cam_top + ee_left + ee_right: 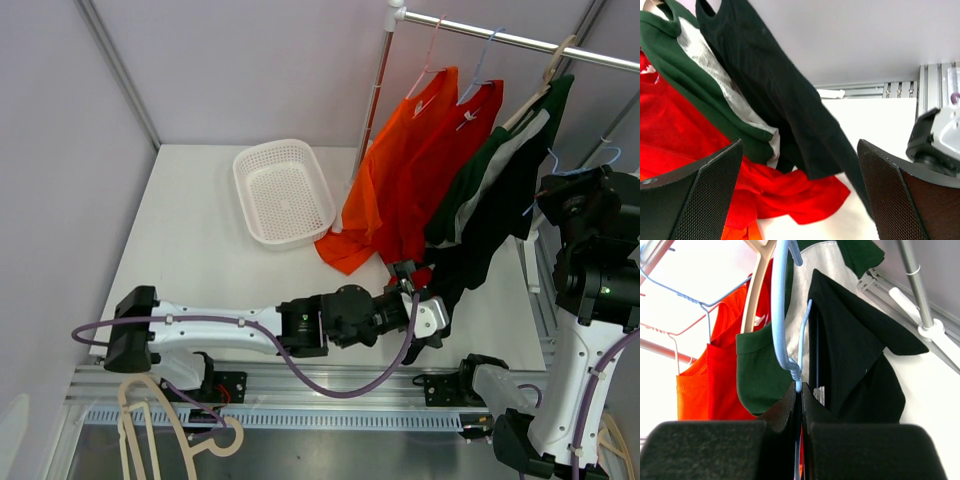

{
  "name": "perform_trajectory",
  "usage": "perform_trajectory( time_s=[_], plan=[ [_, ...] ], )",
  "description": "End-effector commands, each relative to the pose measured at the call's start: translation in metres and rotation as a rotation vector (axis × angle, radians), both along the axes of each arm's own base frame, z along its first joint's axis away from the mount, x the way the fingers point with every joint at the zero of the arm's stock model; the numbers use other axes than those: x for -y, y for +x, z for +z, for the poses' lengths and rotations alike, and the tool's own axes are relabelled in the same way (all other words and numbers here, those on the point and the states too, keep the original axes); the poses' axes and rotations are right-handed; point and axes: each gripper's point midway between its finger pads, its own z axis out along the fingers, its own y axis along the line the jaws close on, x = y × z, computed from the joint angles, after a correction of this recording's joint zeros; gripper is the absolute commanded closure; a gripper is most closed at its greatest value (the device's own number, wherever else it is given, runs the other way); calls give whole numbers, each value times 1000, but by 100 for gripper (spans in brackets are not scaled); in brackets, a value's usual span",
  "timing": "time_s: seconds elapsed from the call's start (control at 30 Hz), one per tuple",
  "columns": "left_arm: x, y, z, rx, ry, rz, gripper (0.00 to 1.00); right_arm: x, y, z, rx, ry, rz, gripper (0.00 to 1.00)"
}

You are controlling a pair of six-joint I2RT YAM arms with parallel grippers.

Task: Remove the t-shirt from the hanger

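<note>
Top view. A rail (500, 38) crosses the upper right of the frame and carries a row of hanging shirts: from left to right an orange shirt (385, 170), a red shirt (440, 170), a green and grey shirt (480, 165) and, at the right end, the black t-shirt (500, 220). The lower ends of the orange and red shirts lie on the white counter (200, 240). A white basket (285, 190) stands on the counter left of the shirts, apart from them.

My left arm reaches across the lower middle of the frame, and my left gripper (418, 285) sits at the low end of the black t-shirt.

Left wrist view. My two fingers (700, 195) stand spread as wide as they go and hold nothing. The black t-shirt hangs from the upper left down into the space ahead of them. I cannot tell whether the cloth touches either finger.

Right wrist view. My right gripper (799, 392) is fully closed on the wire of the blue hanger (781, 315), just below its twisted neck, at the lower middle of the frame. The black t-shirt is on this hanger and fills the centre right. I cannot tell whether the hanger's hook sits on the rail.
</note>
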Motion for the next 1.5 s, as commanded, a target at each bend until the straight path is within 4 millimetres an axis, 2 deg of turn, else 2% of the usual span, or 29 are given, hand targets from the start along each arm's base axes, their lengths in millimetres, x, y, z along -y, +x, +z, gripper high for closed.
perform_trajectory(
  time_s=[0.0, 0.07, 0.17, 0.2, 0.23, 0.27, 0.33, 0.37, 0.43, 0.5, 0.53, 0.63, 0.67, 0.7, 0.77, 0.8, 0.87, 0.93, 1.0, 1.03, 1.13, 1.23, 1.37, 1.4, 1.43, 1.47],
  plan=[
    [12, -1, 38, -10, -117, 2, 1, -13, -6, 41, 144, 12, 50, 100],
    [24, 3, 30, -13, -103, 19, 1, -13, -6, 42, 151, 11, 52, 100],
    [40, -4, 22, -42, -96, -30, 1, -13, -2, 40, 144, 7, 55, 100],
    [42, -6, 21, -59, -101, -35, 4, -14, -2, 39, 142, 9, 60, 100],
    [47, -6, 17, -67, -94, -37, 10, -14, -2, 40, 144, 7, 63, 100],
    [49, -5, 14, -75, -91, -32, 24, -15, -2, 40, 145, 6, 65, 100],
    [54, 2, 5, -104, -77, -5, 36, -16, -4, 43, 156, 4, 68, 100],
    [55, 5, 4, -118, -73, 8, 41, -15, -5, 44, 160, 3, 66, 100],
    [55, 11, -5, -150, -56, 20, 41, -16, -6, 47, 168, -3, 72, 100],
    [53, 15, -15, -176, -49, 21, 46, -17, -7, 50, 173, -7, 75, 100],
    [52, 17, -15, -180, -53, 22, 64, -18, -8, 51, 178, -7, 80, 100],
    [51, 25, -15, -189, -48, 57, 97, -17, -7, 49, 176, -9, 78, 100],
    [49, 28, -21, -179, -9, 71, 99, -15, -7, 48, 172, -11, 66, 100],
    [50, 29, -12, -176, -17, 84, 99, -13, -6, 48, 172, -18, 55, 100],
    [45, 28, -13, -173, 9, 115, 99, -1, -2, 39, 142, -44, 2, 100],
    [39, 25, -7, -170, 5, 112, 99, 6, 1, 39, 149, -58, -28, 100],
    [31, 16, 0, -165, -3, 95, 99, 24, 15, 21, 97, -95, -106, 100],
    [19, -3, 9, -161, -28, 61, 99, 34, 24, 10, 38, -108, -142, 100],
    [11, -19, 13, -164, -40, 37, 99, 39, 37, 2, -3, -121, -149, 100],
    [3, -23, 18, -167, -53, 34, 99, 41, 40, 0, -11, -123, -156, 100],
    [-12, -33, 18, -195, -59, 42, 99, 48, 47, -7, -17, -120, -193, 100],
    [-20, -44, 19, -228, -73, 22, 99, 53, 52, -4, -5, -135, -209, 100],
    [-34, -55, 11, -255, -94, 9, 99, 62, 60, 4, -13, -170, -228, 100],
    [-38, -59, 1, -262, -82, 0, 99, 67, 60, 4, -24, -175, -240, 100],
    [-39, -63, 0, -272, -86, -10, 99, 70, 59, 11, -16, -181, -248, 100],
    [-40, -67, -1, -296, -93, -21, 99, 71, 65, 8, -30, -177, -238, 100]
  ],
)
